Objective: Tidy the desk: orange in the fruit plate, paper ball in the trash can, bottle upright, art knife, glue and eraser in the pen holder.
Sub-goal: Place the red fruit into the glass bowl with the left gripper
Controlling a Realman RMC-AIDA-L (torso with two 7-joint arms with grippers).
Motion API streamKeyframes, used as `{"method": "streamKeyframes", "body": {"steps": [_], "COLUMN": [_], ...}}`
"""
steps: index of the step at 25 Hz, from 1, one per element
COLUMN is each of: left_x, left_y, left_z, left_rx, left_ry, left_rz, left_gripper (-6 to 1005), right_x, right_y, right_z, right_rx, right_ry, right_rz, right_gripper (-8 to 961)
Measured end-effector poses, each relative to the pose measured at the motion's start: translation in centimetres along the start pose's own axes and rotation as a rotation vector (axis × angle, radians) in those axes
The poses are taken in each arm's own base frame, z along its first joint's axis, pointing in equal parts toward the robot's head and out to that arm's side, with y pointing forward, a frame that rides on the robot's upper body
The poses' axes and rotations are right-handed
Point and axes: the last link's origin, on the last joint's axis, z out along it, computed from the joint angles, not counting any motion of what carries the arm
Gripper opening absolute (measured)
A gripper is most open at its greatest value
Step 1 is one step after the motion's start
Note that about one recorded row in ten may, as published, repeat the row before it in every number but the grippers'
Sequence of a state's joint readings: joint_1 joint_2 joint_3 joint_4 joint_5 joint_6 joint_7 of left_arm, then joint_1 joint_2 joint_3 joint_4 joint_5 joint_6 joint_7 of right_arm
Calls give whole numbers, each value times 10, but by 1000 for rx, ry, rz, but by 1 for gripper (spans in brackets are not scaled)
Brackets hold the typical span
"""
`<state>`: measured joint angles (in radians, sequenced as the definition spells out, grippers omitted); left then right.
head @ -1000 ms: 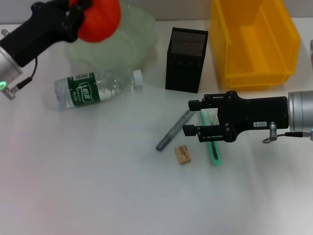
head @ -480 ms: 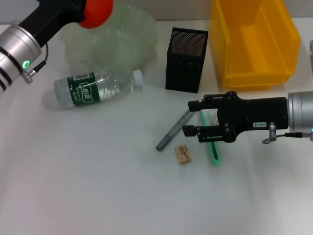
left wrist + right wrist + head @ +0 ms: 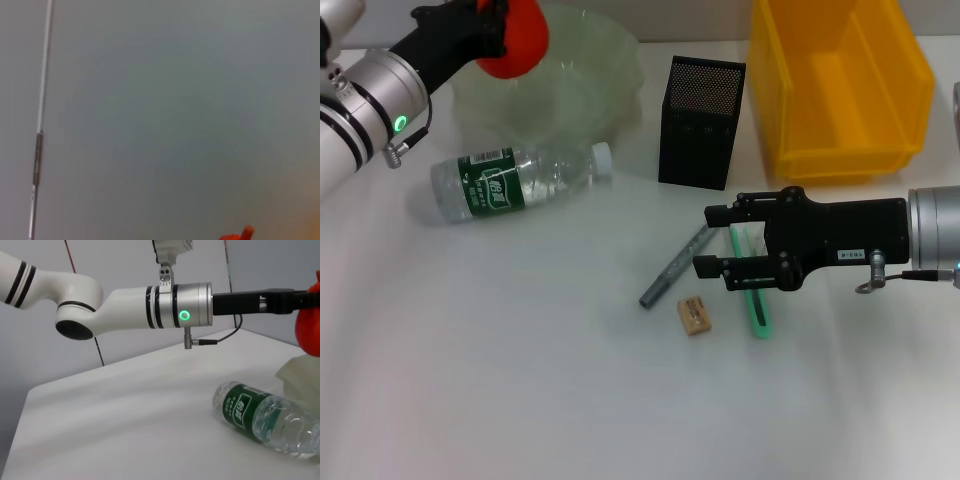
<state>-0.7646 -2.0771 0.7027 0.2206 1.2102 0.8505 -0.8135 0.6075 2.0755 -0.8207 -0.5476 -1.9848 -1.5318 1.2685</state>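
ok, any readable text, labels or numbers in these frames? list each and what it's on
Bottle green label: white characters, too blurred to read in head and right wrist views.
Right gripper body, small white sticker: print too small to read.
Left arm: green indicator light only, no text.
Nothing else carries text.

bare table (image 3: 500, 380) in front, bottle (image 3: 515, 180) lying before fruit plate (image 3: 610, 70)

Bottle (image 3: 515, 177) lying before fruit plate (image 3: 570, 95); pen holder (image 3: 700, 122) right of it — trash can (image 3: 840, 85) further right.
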Motion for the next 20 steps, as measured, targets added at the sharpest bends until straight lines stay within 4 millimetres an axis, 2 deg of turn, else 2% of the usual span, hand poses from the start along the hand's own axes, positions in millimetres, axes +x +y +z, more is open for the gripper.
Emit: {"method": "streamKeyframes", "body": {"steps": [7, 15, 20], "left_x": [-5, -6, -6], "left_y": [13, 13, 14], "left_z": [11, 13, 14], "left_rx": [-28, -18, -16], "left_ry": [-56, -67, -72], "left_rz": [93, 116, 120], "left_gripper": [106, 133, 267], "right_x": [0, -1, -1], "right_y": [0, -2, -2], "right_z": [0, 0, 1], "right_rx": [1, 9, 9], "right_ry": [-1, 0, 1], "right_rz": [0, -1, -3], "right_gripper": [631, 627, 625]}}
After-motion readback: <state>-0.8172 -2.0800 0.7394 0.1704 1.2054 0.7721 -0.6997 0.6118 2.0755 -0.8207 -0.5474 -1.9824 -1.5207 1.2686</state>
